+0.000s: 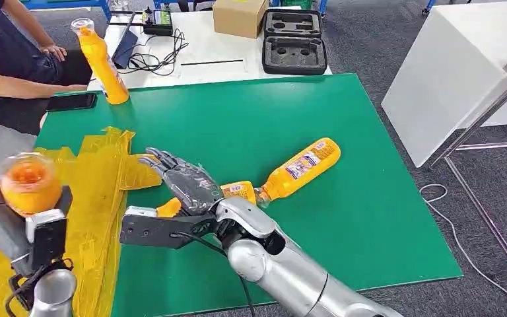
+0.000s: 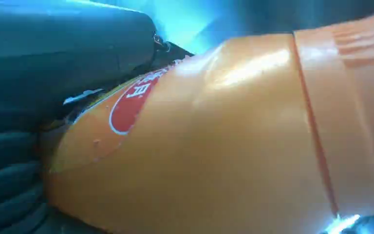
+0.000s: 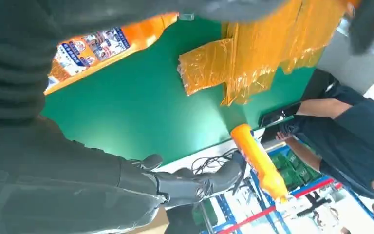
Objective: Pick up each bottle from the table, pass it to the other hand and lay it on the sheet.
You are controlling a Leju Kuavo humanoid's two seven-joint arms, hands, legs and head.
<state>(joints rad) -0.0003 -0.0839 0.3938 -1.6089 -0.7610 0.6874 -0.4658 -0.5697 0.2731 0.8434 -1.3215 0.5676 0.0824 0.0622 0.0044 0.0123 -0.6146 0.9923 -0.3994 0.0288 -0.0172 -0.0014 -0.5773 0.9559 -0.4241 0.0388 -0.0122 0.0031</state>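
My left hand grips an orange bottle at the lower left, held over the yellow sheet with one end facing the camera. In the left wrist view that bottle lies against the dark fingers. My right hand is open, fingers stretched flat over a second orange bottle lying on the green mat; whether it touches is unclear. A third bottle lies just right of it. A fourth stands at the mat's far left corner. The right wrist view shows the spread fingers and a labelled bottle.
A seated person is at the far left, with a phone beside the arm. Behind the green mat a white table carries cables, a cardboard box and a black foam case. A white table stands right.
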